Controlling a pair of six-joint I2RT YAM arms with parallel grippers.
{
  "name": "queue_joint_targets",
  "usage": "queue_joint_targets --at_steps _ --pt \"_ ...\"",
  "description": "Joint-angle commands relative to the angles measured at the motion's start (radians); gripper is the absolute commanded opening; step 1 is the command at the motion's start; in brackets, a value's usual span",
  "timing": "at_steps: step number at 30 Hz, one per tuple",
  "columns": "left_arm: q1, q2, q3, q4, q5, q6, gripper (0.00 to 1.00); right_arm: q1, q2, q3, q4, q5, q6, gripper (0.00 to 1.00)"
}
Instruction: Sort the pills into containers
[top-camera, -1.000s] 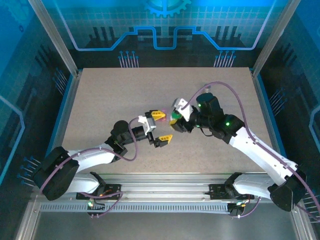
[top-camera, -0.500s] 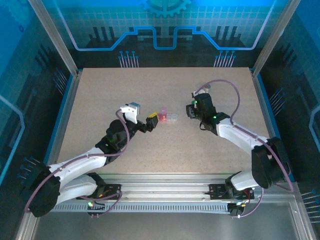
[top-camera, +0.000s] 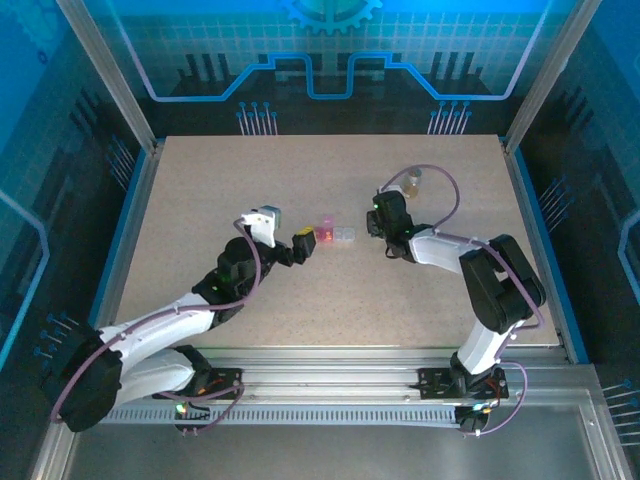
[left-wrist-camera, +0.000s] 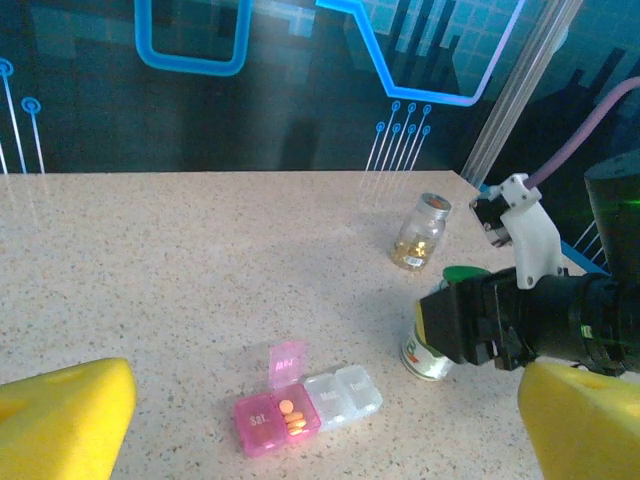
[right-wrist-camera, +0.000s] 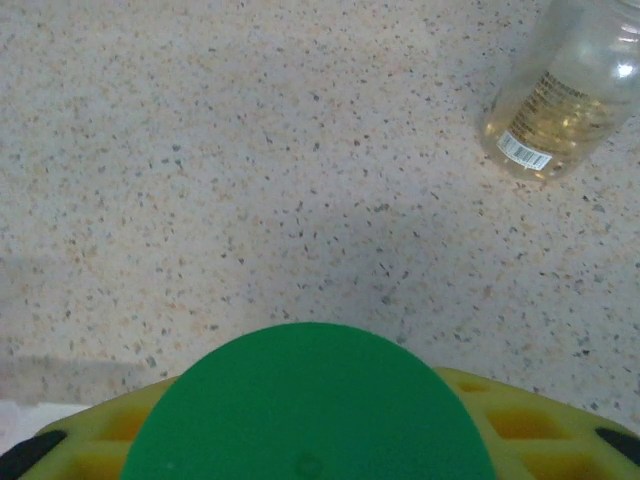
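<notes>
**Left wrist view, bottom to top.** My left gripper stands wide apart, its 2 yellow fingers in the lower corners. Between them, at lower centre, lies the pill box — inner pink compartment open, orange pills inside, 2 clear compartments beside it. At right centre my right gripper is clamped on the white bottle, its green cap between the fingers. Beyond, upper right, the amber vial sits apart on the table.

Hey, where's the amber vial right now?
Top view: the vial sits on the table's right half toward the back, just behind the right gripper holding the bottle.
</notes>
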Motion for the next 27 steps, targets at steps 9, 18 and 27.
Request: queue_joint_targets --at_steps 9,18,27 --pt "0.001 0.078 0.128 -0.069 0.038 -0.109 0.99 -0.031 -0.132 -0.018 -0.05 -0.053 0.077 0.87" --pt "-0.016 0.231 0.315 -0.188 0.03 -0.259 0.91 -0.085 -0.45 -0.083 -0.236 -0.238 -0.002 0.88" --pt "-0.049 0.608 0.697 -0.323 0.151 -0.395 0.63 -0.309 -0.352 0.004 -0.268 -0.594 0.059 0.61"
